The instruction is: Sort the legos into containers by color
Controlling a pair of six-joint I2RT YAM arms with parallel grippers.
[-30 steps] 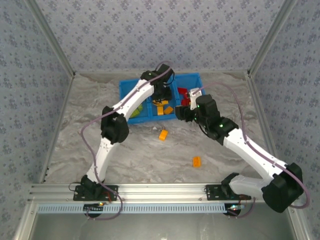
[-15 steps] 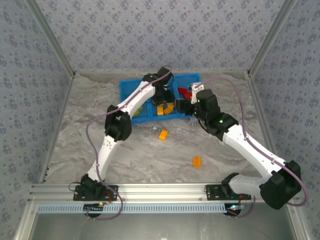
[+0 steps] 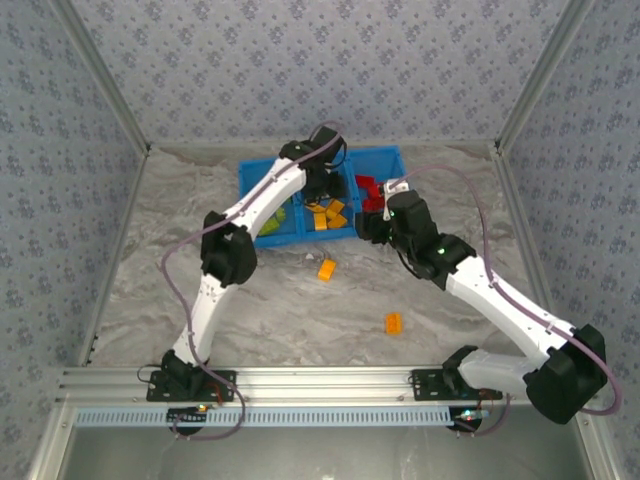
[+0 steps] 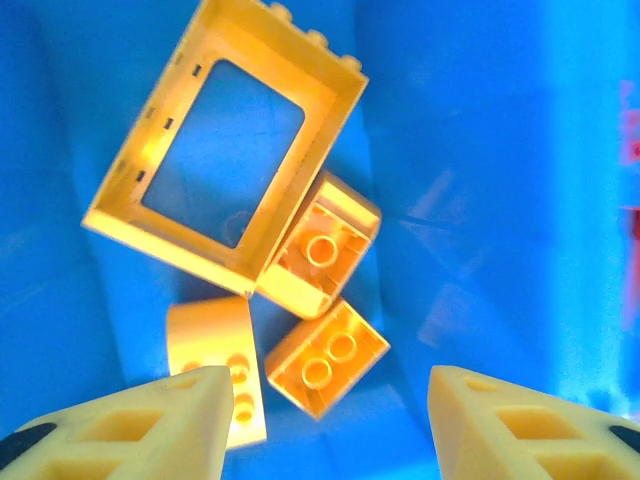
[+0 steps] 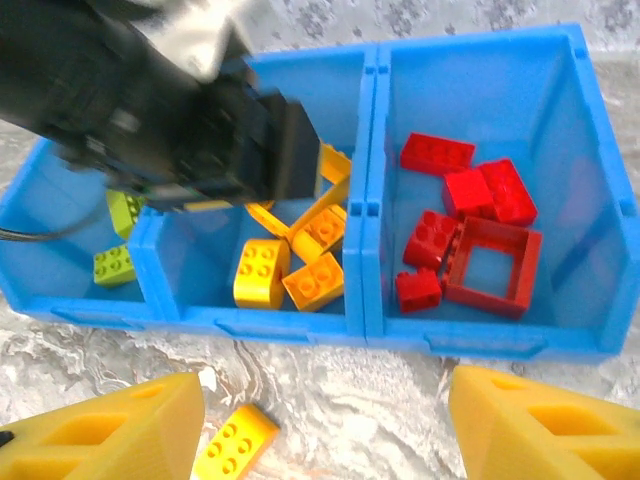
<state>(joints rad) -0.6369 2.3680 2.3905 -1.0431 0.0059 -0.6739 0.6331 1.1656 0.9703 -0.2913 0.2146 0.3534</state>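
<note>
The hollow orange rectangular frame (image 4: 225, 150) and glossy orange plastic bricks (image 5: 262, 272) lie in the middle compartment of the bright blue plastic bin (image 5: 470, 340); red bricks (image 5: 437, 153) lie in the right one, lime green bricks (image 5: 113, 264) in the left. A loose orange brick (image 3: 327, 268) lies on the grey marbled worktop (image 3: 280, 310) near the bin — a second orange brick (image 3: 393, 322) nearer still. The left pincer (image 4: 325, 405) hangs apart, empty, over the middle compartment; the right pincer (image 5: 320, 420) gapes empty on the bin's near side.

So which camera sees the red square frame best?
The right wrist view. The red frame lies flat in the bin's right compartment, whole and sharp. From the top external view the red pieces are too tiny to tell apart. The left wrist view looks into the orange compartment.
</note>
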